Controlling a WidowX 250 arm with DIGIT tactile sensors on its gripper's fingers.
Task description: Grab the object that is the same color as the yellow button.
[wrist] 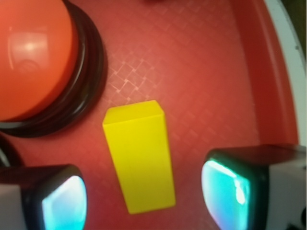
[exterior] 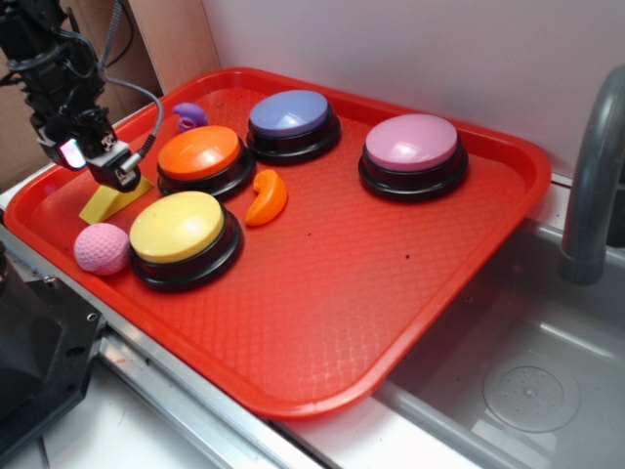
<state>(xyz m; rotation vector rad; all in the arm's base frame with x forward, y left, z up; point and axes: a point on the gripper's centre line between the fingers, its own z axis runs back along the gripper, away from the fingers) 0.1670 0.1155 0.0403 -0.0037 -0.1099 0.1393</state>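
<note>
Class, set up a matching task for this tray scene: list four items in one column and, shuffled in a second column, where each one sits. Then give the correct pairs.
Column 1
1. yellow wedge
2. pink ball
3. orange crescent
4. pink button

Column 2
A. beside the yellow button, at the tray's near-left edge
B. nearest the grey faucet
C. directly under the gripper
D. between the orange button and the tray's middle

Pairs: 1-C, 2-A, 3-D, 4-B
</note>
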